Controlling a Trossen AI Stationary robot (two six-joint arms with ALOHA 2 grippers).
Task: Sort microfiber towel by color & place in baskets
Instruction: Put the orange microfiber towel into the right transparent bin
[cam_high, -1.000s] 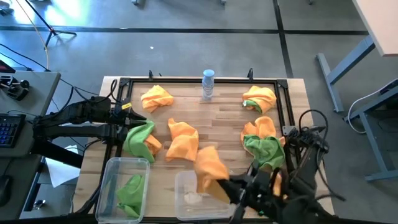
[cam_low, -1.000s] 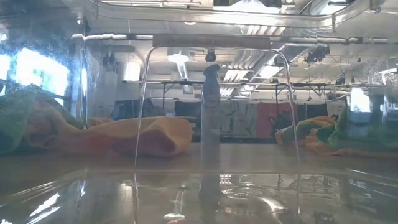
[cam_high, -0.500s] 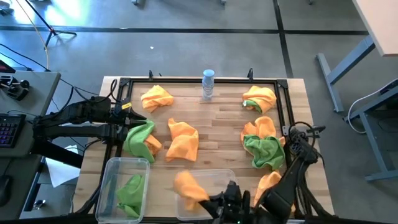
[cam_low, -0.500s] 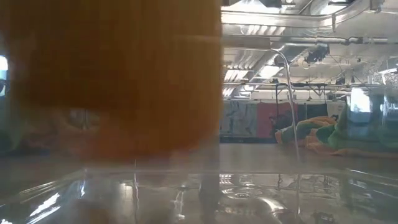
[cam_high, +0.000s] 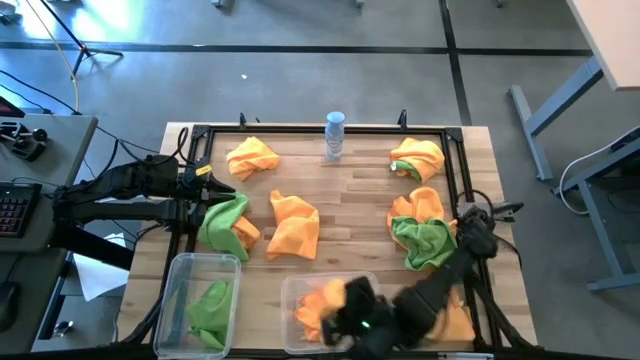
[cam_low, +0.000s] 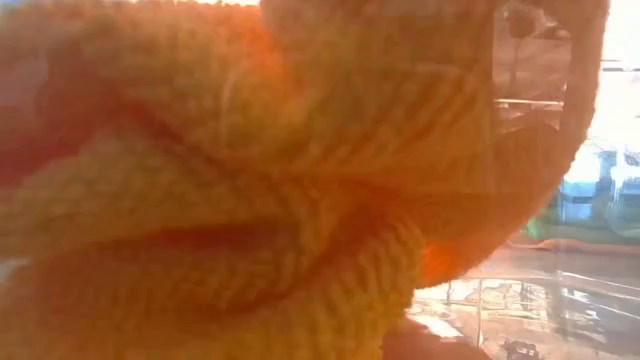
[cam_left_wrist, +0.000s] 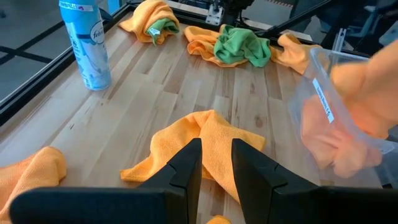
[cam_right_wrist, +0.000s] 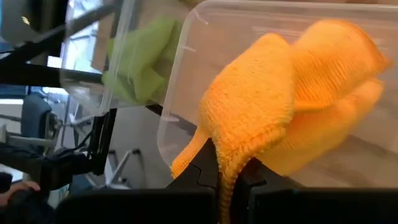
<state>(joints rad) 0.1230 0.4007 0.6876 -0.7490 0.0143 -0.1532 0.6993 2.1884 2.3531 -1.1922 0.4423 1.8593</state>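
My right gripper (cam_high: 343, 306) reaches down into the wider clear basket (cam_high: 296, 282) at the table's near edge, shut on an orange microfiber towel (cam_high: 314, 300). That towel (cam_low: 230, 190) fills the low view. The narrower basket (cam_high: 178, 268) to its left holds a green towel (cam_high: 210, 302). My left gripper (cam_left_wrist: 216, 163) waits at the table's left side, slightly open with nothing between its fingers, above a green and orange towel pile (cam_high: 226, 222). Loose orange towels (cam_high: 293, 226) (cam_high: 250, 157) lie on the wood. My right gripper pinches a bunched edge of the orange towel (cam_right_wrist: 229, 167) between its two fingers. The fingers slant down from the table's right side. The towel bulges ahead of them inside the wider basket; whether it rests on the basket's floor I cannot tell.
A light blue bottle (cam_high: 334, 135) stands at the far edge. At the right lie an orange and green towel (cam_high: 418, 158), an orange one (cam_high: 418, 205) and a green one (cam_high: 428, 243). A black frame (cam_high: 452, 160) borders the wooden top.
My right gripper has come down and toward the table's left and near edge, rolling its wrist, and has carried the orange towel from above the table down into the wider basket. The towel now covers the low view.
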